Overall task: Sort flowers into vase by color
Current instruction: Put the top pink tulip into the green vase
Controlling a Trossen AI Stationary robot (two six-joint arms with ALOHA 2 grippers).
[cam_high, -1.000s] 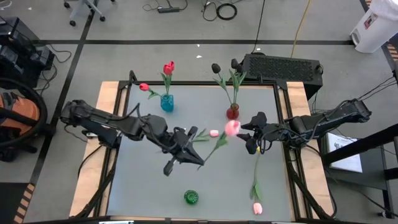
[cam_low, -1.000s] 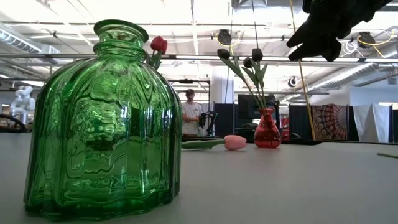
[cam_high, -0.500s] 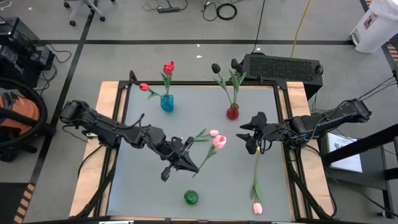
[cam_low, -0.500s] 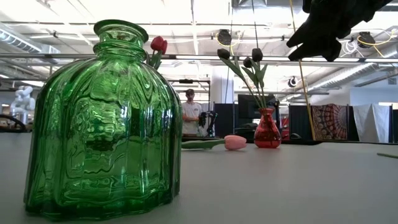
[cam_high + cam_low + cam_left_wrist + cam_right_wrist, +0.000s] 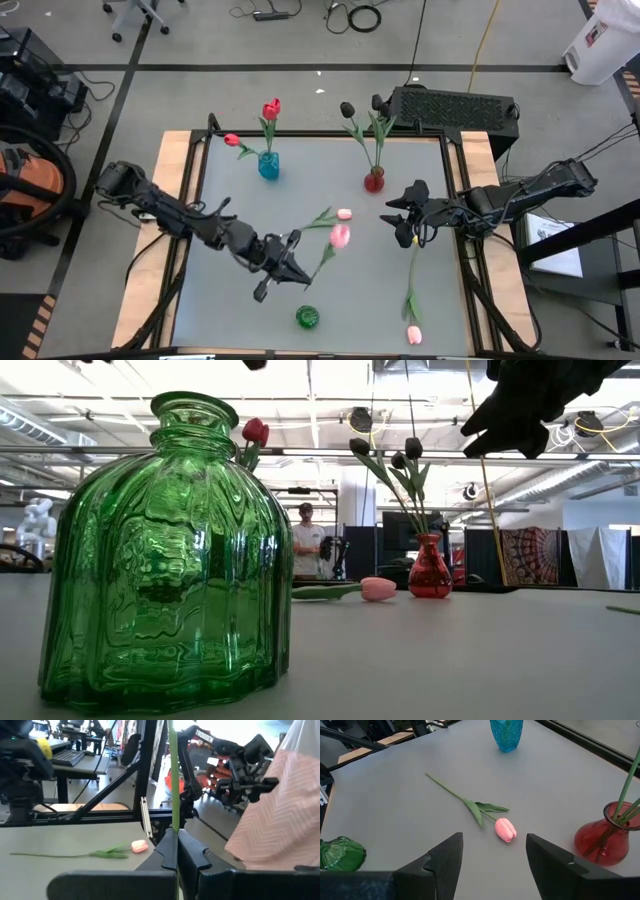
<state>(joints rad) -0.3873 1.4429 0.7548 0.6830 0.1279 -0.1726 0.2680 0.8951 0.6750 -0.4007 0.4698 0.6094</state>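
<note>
My left gripper [image 5: 300, 276] is shut on a pink tulip [image 5: 339, 236], above the table and just far-left of the green vase [image 5: 307, 317]. My right gripper [image 5: 400, 216] is open and empty at the right, near the red vase [image 5: 374, 181] that holds black tulips [image 5: 347, 109]. A blue vase [image 5: 268, 166] at the far left holds red tulips [image 5: 271, 108]. A second pink tulip [image 5: 344, 213] lies flat mid-table. A third pink tulip [image 5: 413, 334] lies at the near right, its stem reaching up under my right gripper. My left gripper pinches the pink tulip's green stem [image 5: 173, 822] between its two shut fingers, low on the stem. The fingers lie across the stem. The tulip is lifted clear of the table and tilted, with its head [image 5: 280, 815] up and toward the far right.
The green vase stands big and near in the low view [image 5: 165, 560]. A black box [image 5: 455, 108] sits past the table's far edge. A person [image 5: 306, 540] stands in the room behind. Bare grey table [image 5: 225, 315] lies at the near left.
My left gripper has carried the pink tulip toward the table's near edge and a little left, toward the green vase. The tulip's head has come from beside the red vase to mid-table. It stays clear of the table.
</note>
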